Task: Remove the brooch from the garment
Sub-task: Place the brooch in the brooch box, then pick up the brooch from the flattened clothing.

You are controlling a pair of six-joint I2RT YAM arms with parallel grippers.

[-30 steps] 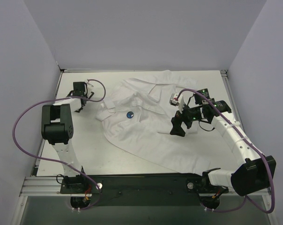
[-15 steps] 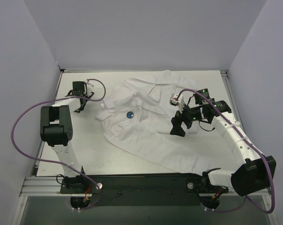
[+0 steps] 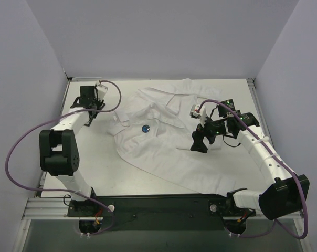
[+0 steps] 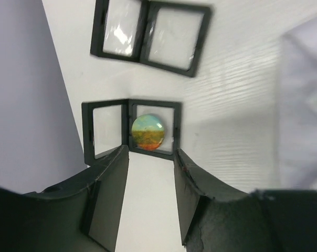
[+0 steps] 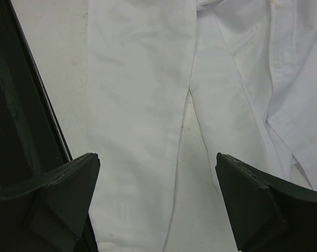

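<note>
I see the garment [image 3: 164, 149] spread across the middle of the worktop [image 3: 103, 152], with the blue brooch [image 3: 144, 128] on its left part. My right gripper [image 3: 199, 140] hangs over the fabric with its jaws wide and empty. My left gripper [image 4: 150, 155] — jaws partly apart, gripping nothing — sits off the shirt above an open black case [image 4: 103, 131] that holds a round badge [image 4: 147, 131].

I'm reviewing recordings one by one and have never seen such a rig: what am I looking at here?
Two robot arms are bolted at the near edge of a table. The wide picture looks down from above and behind them; the other two come from a camera on each wrist. A white shirt lies spread out, a blue brooch on it. The left tool, open, points at a black case holding a round coloured piece; a second case lies beyond. The right tool stands wide open over the shirt. Neither holds anything.
</note>
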